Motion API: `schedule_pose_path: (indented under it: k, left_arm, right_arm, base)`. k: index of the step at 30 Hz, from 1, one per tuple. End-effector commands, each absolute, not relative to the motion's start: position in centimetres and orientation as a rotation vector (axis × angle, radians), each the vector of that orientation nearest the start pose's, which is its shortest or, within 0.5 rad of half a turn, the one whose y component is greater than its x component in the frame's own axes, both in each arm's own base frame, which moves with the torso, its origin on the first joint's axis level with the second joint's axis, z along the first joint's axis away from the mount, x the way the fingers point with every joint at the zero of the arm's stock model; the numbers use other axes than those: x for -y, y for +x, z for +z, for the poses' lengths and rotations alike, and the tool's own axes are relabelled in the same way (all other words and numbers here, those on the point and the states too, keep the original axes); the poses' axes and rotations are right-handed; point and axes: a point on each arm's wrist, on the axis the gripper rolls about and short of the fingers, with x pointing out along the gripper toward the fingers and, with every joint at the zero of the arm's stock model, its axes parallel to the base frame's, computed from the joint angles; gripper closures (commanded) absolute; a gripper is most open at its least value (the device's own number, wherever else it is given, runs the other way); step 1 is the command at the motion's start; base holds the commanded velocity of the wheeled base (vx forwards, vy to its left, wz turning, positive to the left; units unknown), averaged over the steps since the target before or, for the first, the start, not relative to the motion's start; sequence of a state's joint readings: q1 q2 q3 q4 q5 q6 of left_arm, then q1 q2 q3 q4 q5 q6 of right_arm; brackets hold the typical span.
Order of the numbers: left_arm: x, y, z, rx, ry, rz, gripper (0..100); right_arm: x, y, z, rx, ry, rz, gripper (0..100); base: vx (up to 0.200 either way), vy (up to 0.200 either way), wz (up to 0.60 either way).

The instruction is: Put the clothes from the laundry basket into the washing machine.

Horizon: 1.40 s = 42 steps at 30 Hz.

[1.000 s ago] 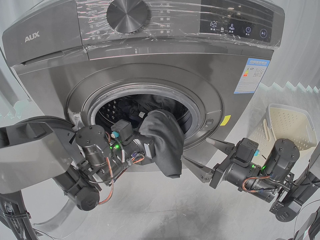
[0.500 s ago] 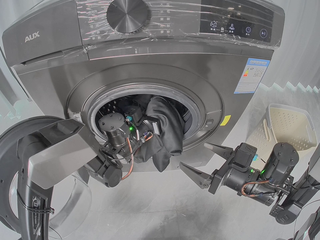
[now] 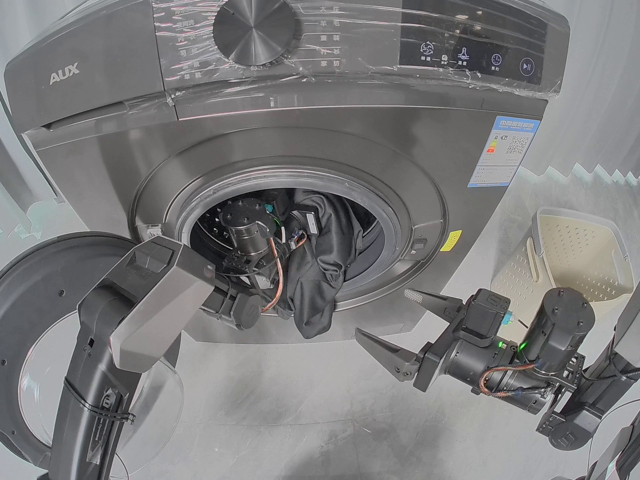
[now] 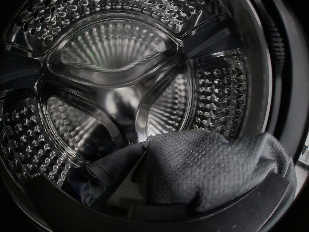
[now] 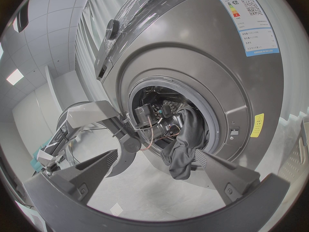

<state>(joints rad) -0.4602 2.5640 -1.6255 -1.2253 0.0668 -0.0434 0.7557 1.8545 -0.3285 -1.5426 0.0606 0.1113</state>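
Head view: the dark garment (image 3: 327, 261) straddles the lower rim of the washing machine (image 3: 373, 141) opening, its tail hanging outside. The left gripper (image 4: 199, 194) sits in the drum, gripping the garment, and the right gripper (image 3: 383, 315) hangs spread near the laundry basket (image 3: 587, 248). This looks like the loading step, and next that tail wants tucking in.

We see black arms (image 3: 467, 361) with cylindrical motor housings (image 3: 563, 318), orange braided cables (image 3: 279, 278), green lights (image 3: 522, 346) and a grey angular shell (image 3: 157, 295); the right claw (image 3: 382, 313) has dark wedge fingers (image 3: 390, 355).

Garment (image 3: 320, 261) deeper inside washing machine (image 3: 280, 135).
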Motion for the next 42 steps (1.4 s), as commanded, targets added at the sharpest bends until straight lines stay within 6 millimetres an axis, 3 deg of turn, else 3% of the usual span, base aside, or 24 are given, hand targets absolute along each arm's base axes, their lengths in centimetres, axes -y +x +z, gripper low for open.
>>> schedule_pose_path:
  k: [1,4,13,14,17,20,29,39,40,42]
  left_arm:
    - [21.2,49.9,8.8,0.271,-0.123,-0.276,100]
    - [21.1,50.9,10.0,0.307,-0.141,-0.244,100]
    - [21.3,51.0,9.5,0.267,-0.169,-0.247,100]
    - [21.3,51.0,9.6,0.265,-0.181,-0.247,0]
    - [21.3,50.9,10.0,0.259,-0.216,-0.236,0]
    - [21.0,48.9,10.1,0.108,-0.217,-0.242,0]
    - [22.6,44.4,7.9,-0.139,-0.144,-0.363,0]
    - [23.1,44.1,4.0,-0.244,-0.058,-0.384,0]
    - [23.0,44.1,3.8,-0.249,-0.055,-0.382,100]
    - [23.0,44.3,3.5,-0.247,-0.052,-0.383,100]
  right_arm:
    - [-18.7,19.6,11.6,-0.038,0.108,0.817,0]
    - [-18.7,19.6,11.6,-0.04,0.108,0.819,0]
    - [-18.7,19.6,11.5,-0.043,0.107,0.818,0]
    - [-18.7,19.7,11.5,-0.041,0.107,0.819,0]
    - [-18.8,19.7,11.5,-0.04,0.108,0.819,0]
    - [-18.8,19.7,11.5,-0.04,0.108,0.819,0]
    - [-18.9,19.7,11.4,-0.043,0.107,0.82,0]
    - [-19.0,19.6,11.4,-0.043,0.107,0.825,0]
    - [-19.0,19.6,11.4,-0.043,0.107,0.825,0]
    - [-19.0,19.6,11.4,-0.043,0.107,0.825,0]
  base:
    - [0.0,0.0,0.0]
    - [0.0,0.0,0.0]
    - [0.0,0.0,0.0]
    - [0.0,0.0,0.0]
    - [0.0,0.0,0.0]
    - [0.0,0.0,0.0]
    - [0.0,0.0,0.0]
    - [0.0,0.0,0.0]
    - [0.0,0.0,0.0]
    - [0.0,0.0,0.0]
